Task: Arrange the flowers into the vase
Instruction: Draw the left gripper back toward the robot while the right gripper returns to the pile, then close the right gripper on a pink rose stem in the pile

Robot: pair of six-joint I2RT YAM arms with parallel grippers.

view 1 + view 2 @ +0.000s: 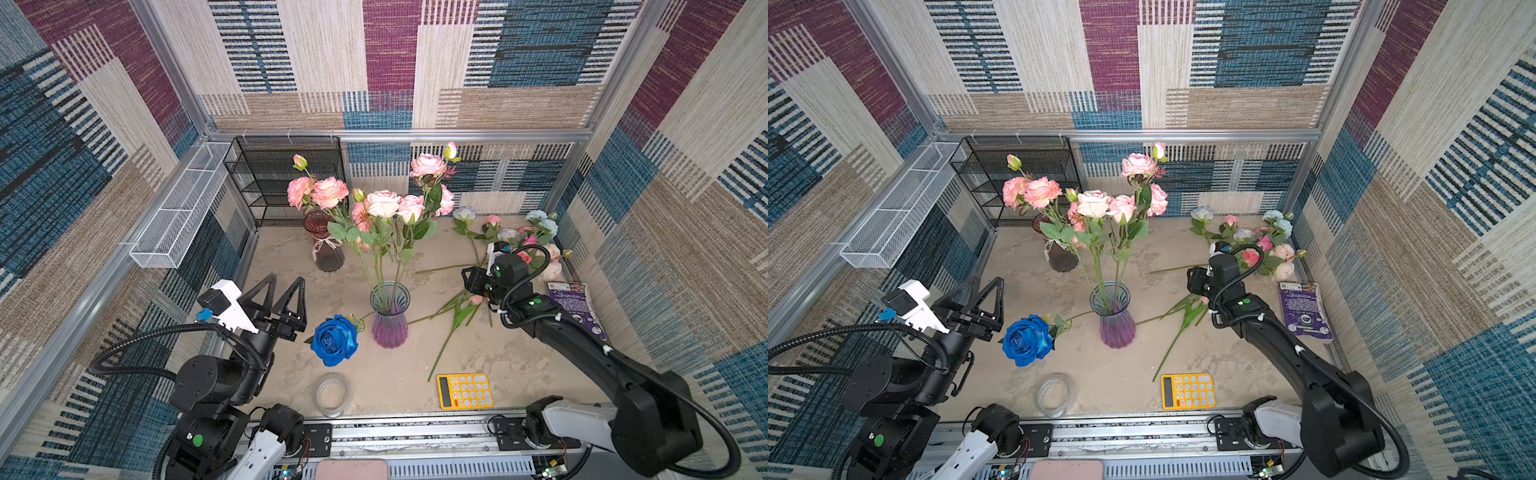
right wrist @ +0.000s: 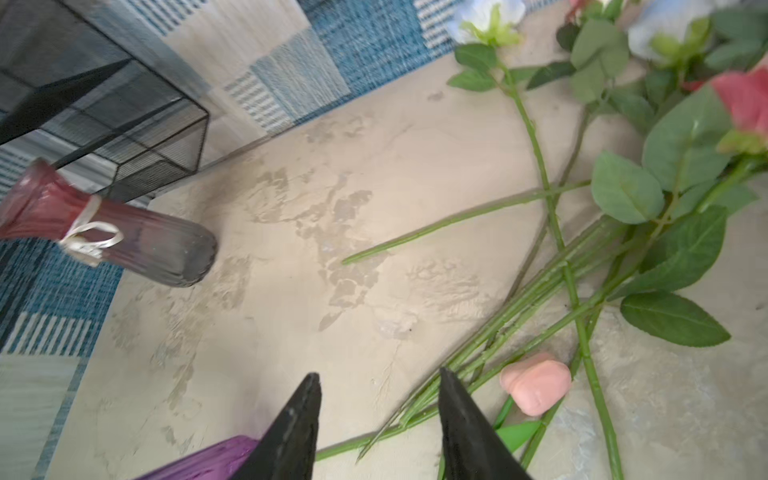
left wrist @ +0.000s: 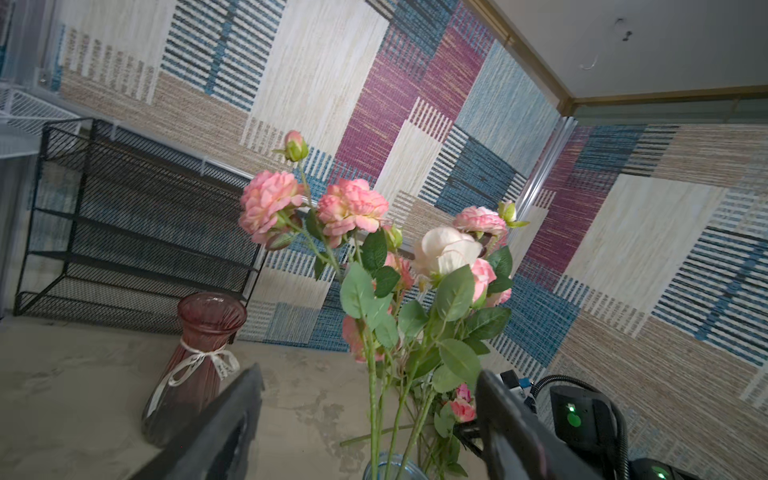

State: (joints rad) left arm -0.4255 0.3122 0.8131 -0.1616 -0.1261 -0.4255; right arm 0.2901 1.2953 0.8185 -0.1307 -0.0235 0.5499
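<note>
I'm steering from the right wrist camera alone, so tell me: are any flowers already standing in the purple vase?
Observer: Yes, a bunch of pink and white roses stands in the purple vase.
Operator: Where's the left gripper?
Observer: The left gripper is open and empty, left of that vase in both top views.
Operator: Anything between them?
Observer: A blue rose, its stem running toward the vase's rim; nothing grips it.
</note>
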